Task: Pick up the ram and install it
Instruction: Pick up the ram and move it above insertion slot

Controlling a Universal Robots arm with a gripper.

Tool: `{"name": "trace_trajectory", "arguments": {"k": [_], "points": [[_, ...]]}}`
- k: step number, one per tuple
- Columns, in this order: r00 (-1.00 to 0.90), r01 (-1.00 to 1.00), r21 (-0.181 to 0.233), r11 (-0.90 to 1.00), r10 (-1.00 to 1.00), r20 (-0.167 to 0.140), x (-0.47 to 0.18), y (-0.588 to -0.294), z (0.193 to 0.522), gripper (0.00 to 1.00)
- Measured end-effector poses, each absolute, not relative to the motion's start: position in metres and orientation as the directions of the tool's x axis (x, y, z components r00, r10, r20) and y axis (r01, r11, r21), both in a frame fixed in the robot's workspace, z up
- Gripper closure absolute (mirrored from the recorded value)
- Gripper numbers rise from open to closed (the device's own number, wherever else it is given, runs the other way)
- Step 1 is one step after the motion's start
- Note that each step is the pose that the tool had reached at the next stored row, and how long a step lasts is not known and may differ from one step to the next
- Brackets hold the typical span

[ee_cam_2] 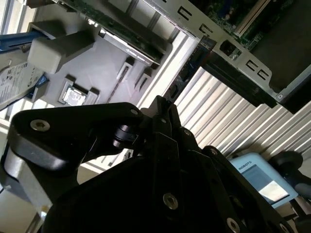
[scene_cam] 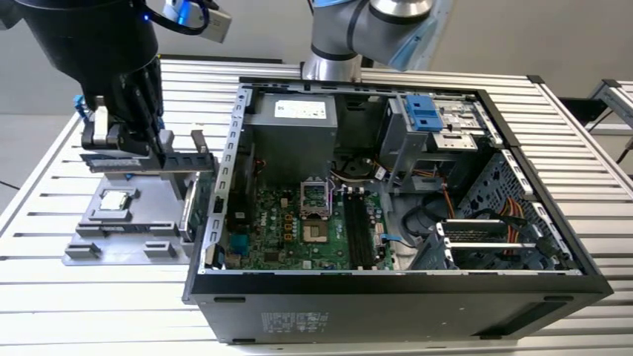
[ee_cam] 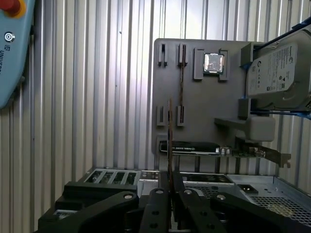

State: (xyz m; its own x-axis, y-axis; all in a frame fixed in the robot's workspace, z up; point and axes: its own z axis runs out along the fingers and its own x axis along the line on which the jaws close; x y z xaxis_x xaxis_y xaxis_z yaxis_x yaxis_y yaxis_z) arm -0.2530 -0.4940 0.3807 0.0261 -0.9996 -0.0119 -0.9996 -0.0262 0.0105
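My gripper [scene_cam: 111, 144] hangs over the grey parts holder [scene_cam: 124, 241] on the exterior view's left, beside the open computer case [scene_cam: 396, 289]. It is shut on the ram [scene_cam: 114, 161], a thin bluish stick held level just above the holder. In the first wrist view the ram [ee_cam: 169, 141] shows edge-on as a thin line running out from between the fingers [ee_cam: 159, 196] of the gripper [ee_cam: 171, 191], in line with the holder's narrow slots [ee_cam: 181, 90]. The motherboard's long dark memory slots [scene_cam: 358, 226] lie inside the case.
The holder also carries a silver hard drive with a blue bracket [ee_cam: 277, 73], a square processor chip [ee_cam: 214, 63] and a green expansion card [ee_cam: 214, 149]. The case's metal side wall [scene_cam: 230, 148] stands right beside the holder. A light-blue pendant [ee_cam: 12, 53] lies on the slatted table [scene_cam: 99, 311].
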Motion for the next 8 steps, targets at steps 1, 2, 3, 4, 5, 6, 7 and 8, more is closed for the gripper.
{"name": "trace_trajectory", "arguments": {"k": [1, 2, 3, 4, 5, 6, 7, 8], "points": [[0.026, -1.000, 0.011, -0.027, -1.000, -0.012, -0.251, -0.494, 0.381, 1.00], [0.027, -1.000, 0.011, -0.027, -1.000, -0.012, -0.249, -0.494, 0.381, 1.00], [0.027, -1.000, 0.011, -0.027, -1.000, -0.012, -0.247, -0.494, 0.381, 1.00], [0.027, -1.000, 0.011, -0.027, -1.000, -0.012, -0.245, -0.494, 0.381, 1.00], [0.027, -1.000, 0.011, -0.027, -1.000, -0.012, -0.244, -0.494, 0.381, 1.00], [0.027, -1.000, 0.011, -0.027, -1.000, -0.012, -0.242, -0.494, 0.381, 1.00], [0.027, -1.000, 0.011, -0.027, -1.000, -0.012, -0.240, -0.494, 0.381, 1.00], [0.027, -1.000, 0.011, -0.027, -1.000, -0.012, -0.239, -0.494, 0.381, 1.00]]}}
